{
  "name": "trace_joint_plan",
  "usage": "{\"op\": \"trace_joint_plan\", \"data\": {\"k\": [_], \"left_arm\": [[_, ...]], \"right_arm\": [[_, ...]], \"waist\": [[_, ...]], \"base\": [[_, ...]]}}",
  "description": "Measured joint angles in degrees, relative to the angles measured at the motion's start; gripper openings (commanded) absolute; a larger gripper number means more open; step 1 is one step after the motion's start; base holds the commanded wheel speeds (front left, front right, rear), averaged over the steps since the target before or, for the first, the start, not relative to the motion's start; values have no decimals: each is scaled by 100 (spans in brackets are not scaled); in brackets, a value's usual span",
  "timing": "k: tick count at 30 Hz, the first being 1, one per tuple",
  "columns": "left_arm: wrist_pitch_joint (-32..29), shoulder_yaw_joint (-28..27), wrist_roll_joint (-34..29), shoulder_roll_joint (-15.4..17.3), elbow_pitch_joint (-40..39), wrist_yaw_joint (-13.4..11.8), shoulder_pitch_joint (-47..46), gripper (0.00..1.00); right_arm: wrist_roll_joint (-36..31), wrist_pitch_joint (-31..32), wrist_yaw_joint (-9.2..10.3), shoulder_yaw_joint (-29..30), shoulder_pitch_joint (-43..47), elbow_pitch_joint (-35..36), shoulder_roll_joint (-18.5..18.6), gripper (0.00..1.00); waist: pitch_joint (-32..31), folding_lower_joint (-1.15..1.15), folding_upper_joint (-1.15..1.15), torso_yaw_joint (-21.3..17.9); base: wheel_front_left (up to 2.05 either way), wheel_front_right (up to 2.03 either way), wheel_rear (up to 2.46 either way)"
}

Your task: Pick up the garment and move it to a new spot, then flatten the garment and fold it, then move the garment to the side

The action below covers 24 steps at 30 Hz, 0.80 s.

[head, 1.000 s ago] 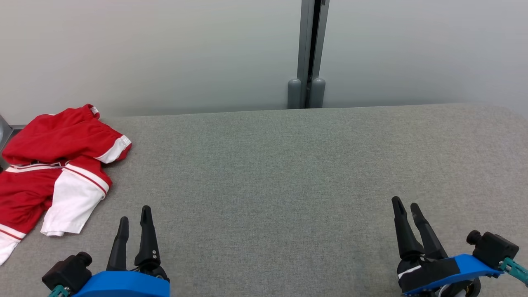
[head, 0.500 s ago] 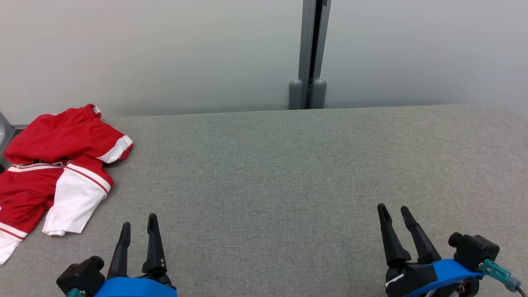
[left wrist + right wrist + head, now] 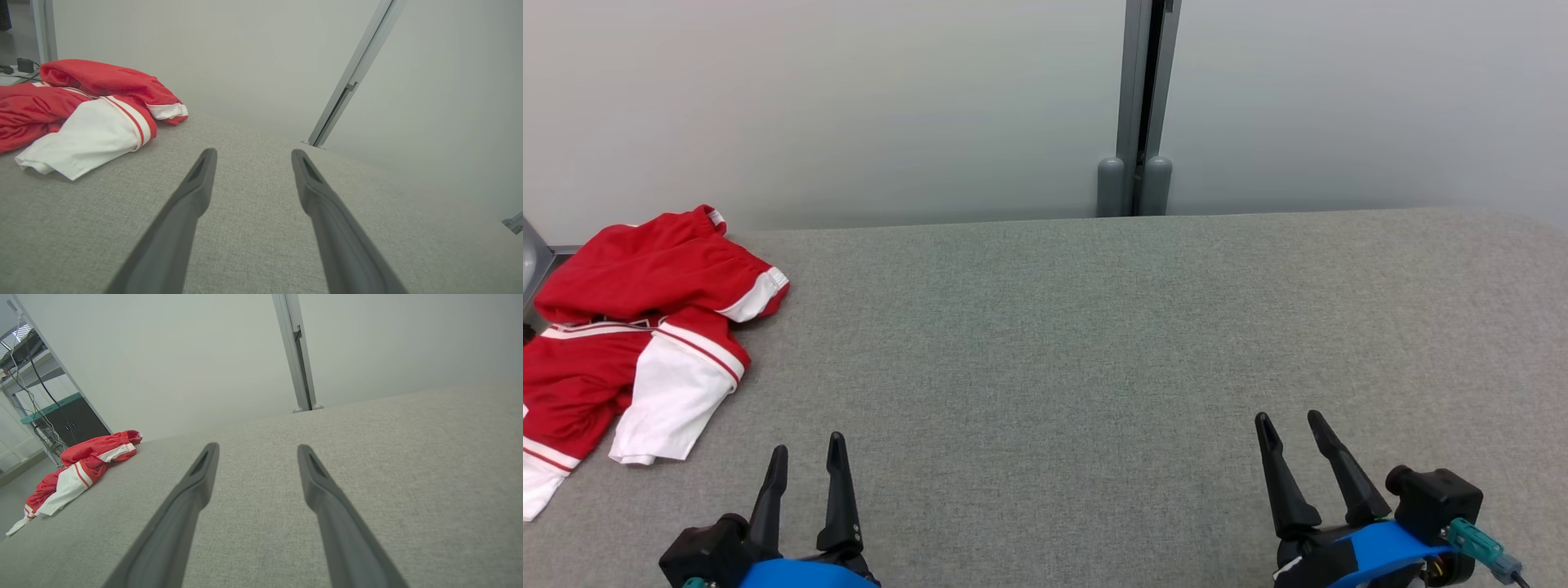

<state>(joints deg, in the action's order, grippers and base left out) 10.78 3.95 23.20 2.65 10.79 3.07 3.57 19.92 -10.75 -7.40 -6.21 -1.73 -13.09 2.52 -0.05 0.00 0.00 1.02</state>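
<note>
Garment heaped at the worktop left edge | my left fingers low over the near edge, spread wide, empty, pointing away from me | my right fingers the same, well apart from it | grey post behind far edge | its long axis runs far-to-near, white end toward me

Grey table lies open across middle and right, with wide room to pass there. One obstacle: crumpled red-white garment heaped at far left edge. Back edge is closed off by wall and metal post.
</note>
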Motion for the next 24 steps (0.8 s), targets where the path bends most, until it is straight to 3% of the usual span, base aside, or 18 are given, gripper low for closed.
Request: {"op": "trace_joint_plan", "data": {"k": [24], "left_arm": [[279, -85, -943, 10, 216, -5, 94, 100]], "right_arm": [[-1043, -292, -8, -32, -15, -42, 12, 100]], "waist": [[19, 0, 0, 31]], "base": [[0, 0, 0]]}}
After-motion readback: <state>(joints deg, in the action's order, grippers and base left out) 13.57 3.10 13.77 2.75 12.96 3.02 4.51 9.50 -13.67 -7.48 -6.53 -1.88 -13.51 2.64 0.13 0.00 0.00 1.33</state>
